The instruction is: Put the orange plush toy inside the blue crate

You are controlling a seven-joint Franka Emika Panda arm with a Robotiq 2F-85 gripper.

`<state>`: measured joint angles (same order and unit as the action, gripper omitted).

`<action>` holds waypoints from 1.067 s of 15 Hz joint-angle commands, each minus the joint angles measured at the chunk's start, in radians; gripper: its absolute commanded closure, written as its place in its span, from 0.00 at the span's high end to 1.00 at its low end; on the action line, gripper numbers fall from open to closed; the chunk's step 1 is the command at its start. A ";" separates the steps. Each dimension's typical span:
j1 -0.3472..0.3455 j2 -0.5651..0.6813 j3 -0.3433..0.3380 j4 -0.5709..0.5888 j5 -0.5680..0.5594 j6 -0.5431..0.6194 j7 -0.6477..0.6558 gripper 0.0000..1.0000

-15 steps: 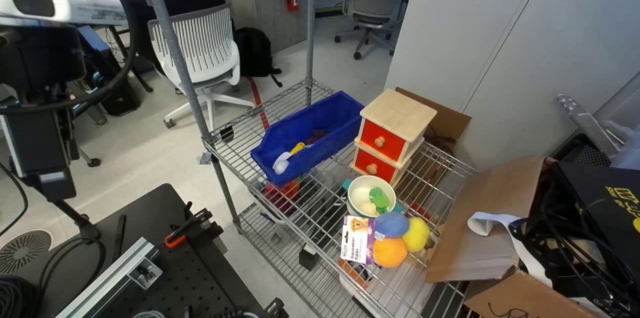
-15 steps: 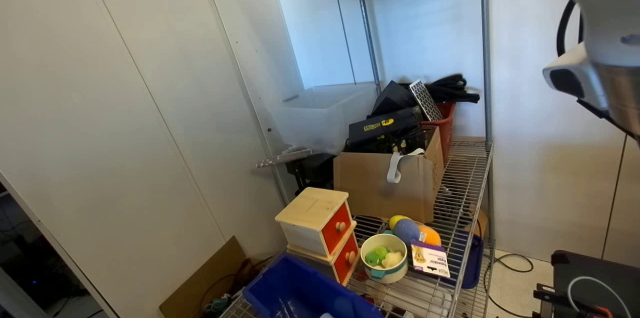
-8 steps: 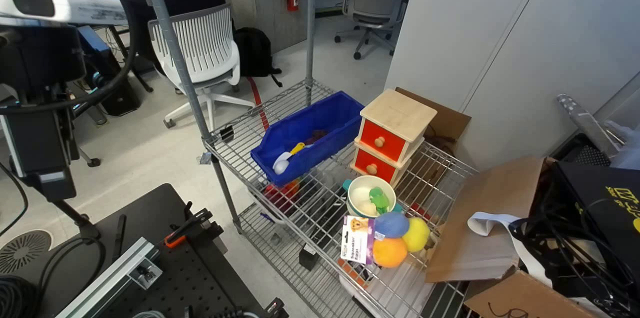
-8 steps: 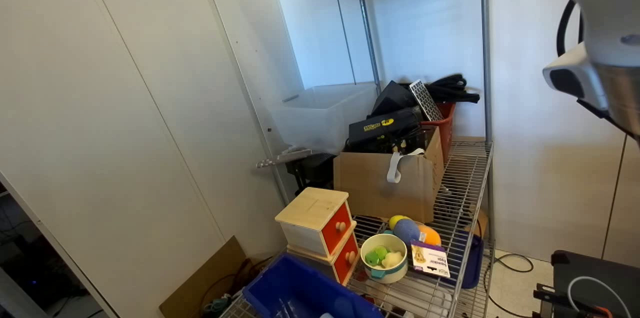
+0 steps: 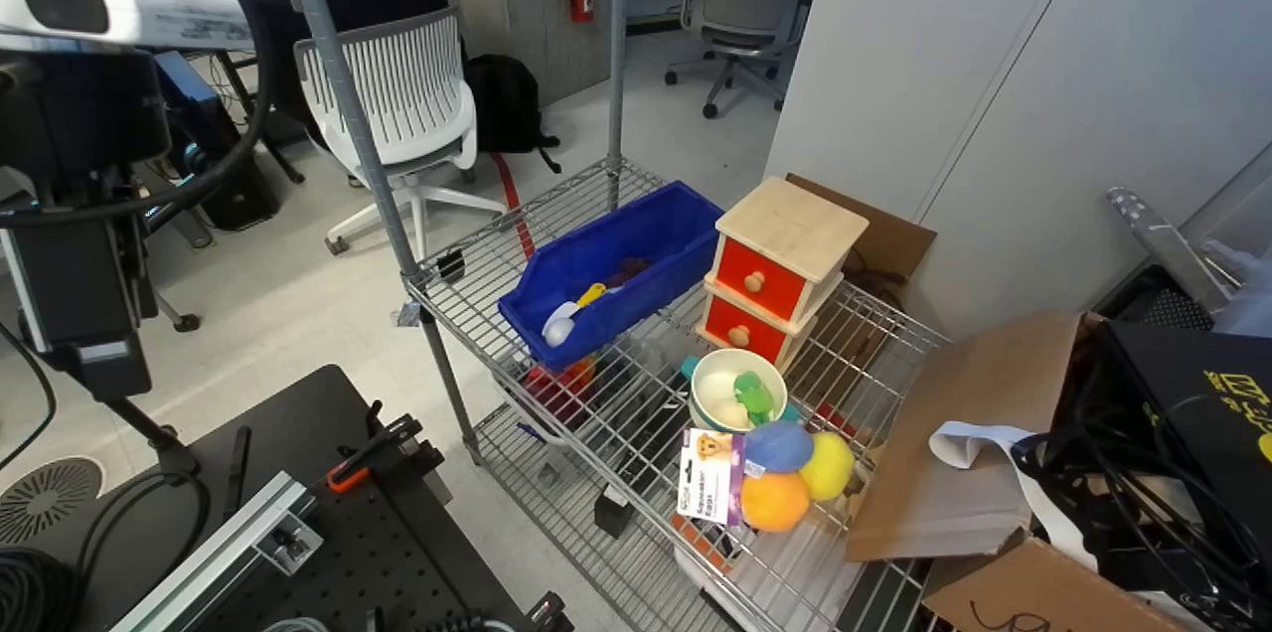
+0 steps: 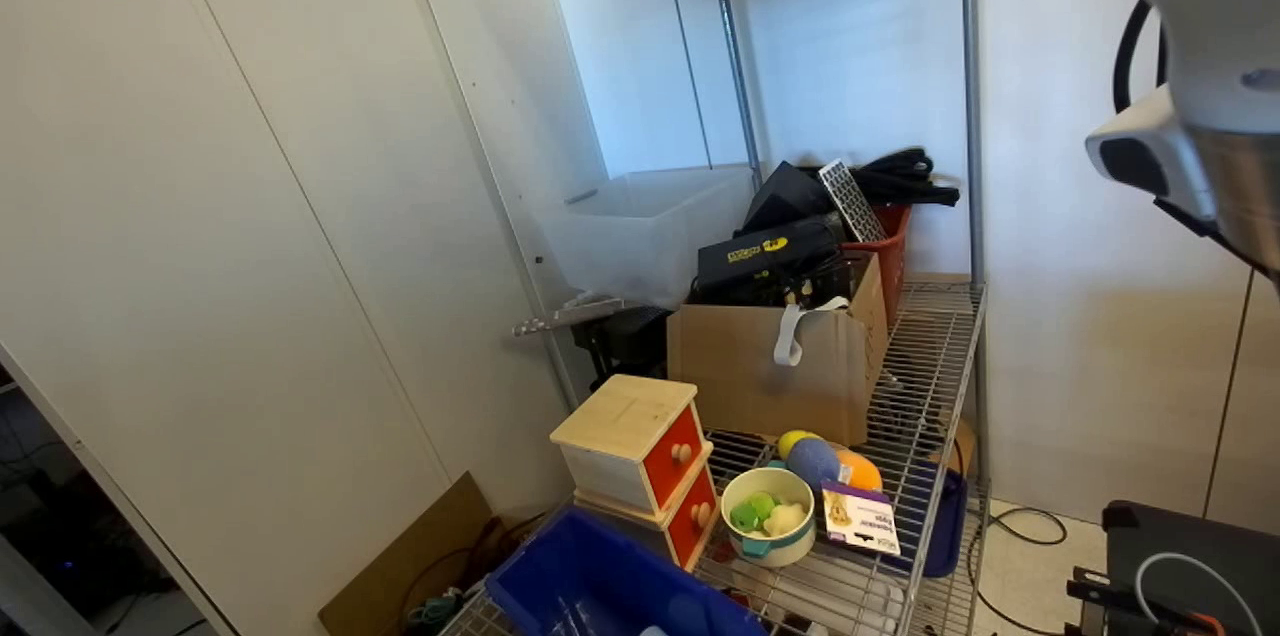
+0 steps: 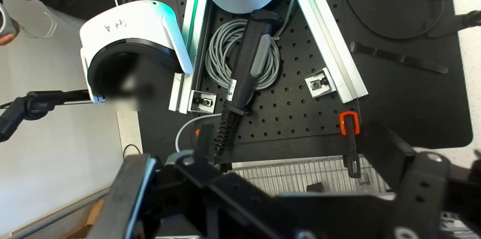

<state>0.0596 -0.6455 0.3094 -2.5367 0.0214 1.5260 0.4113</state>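
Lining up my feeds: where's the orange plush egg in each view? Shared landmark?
In an exterior view: orange plush egg, lower right, below the blue egg.
In an exterior view: orange plush egg, lower right, above the purple-and-white card.
Wrist view: not in it.
Shared landmark: silver wire shelving, in all three.

Arm (image 6: 1200, 46) at edge of both exterior views, partly cut off. Gripper (image 7: 291, 137) hangs below wrist (image 5: 149, 11), pointing down; jaws spread wide, fingers (image 7: 389, 152) well apart in wrist view.
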 commanded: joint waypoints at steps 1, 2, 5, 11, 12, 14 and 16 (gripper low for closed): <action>0.017 0.004 -0.014 0.002 -0.007 -0.002 0.008 1.00; 0.017 0.004 -0.014 0.002 -0.007 -0.002 0.008 1.00; 0.017 0.004 -0.014 0.002 -0.007 -0.002 0.008 1.00; 0.017 0.004 -0.014 0.002 -0.007 -0.002 0.008 1.00; 0.017 0.004 -0.014 0.002 -0.007 -0.002 0.008 1.00; 0.015 0.008 -0.017 0.004 -0.006 -0.003 0.007 1.00; 0.013 0.014 -0.019 0.009 -0.008 -0.002 0.006 1.00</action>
<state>0.0598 -0.6444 0.3080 -2.5385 0.0210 1.5260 0.4113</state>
